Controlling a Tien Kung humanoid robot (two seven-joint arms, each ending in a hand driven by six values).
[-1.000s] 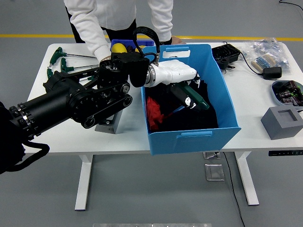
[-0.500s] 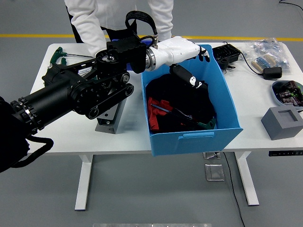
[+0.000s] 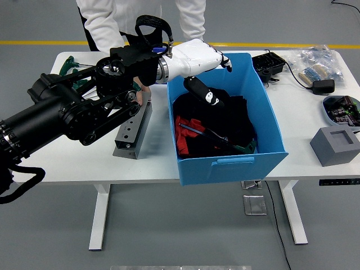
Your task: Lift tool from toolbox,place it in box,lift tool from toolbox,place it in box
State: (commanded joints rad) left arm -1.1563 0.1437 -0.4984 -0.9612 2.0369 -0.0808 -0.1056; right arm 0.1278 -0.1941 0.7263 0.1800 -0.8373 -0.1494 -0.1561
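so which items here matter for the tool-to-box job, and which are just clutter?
Job:
- blue box
- green-handled tool lying in it
- left hand, above the box
- green-handled tools on the table

Clutter:
- metal bracket
- grey block
- black adapter
- bowl of parts

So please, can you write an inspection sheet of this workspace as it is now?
Surface: white table, mostly bare in front.
Job's things: blue box holding a green-handled tool on red and black items; green-handled tools at far left.
Clutter: grey metal bracket, grey foam block, round tray, plastic bags.
Grippers: left hand above the box's far rim, fingers relaxed, empty; right hand not seen.
Cables: black cable by black charger.
Surroundings: a person at the far side; yellow floor line.
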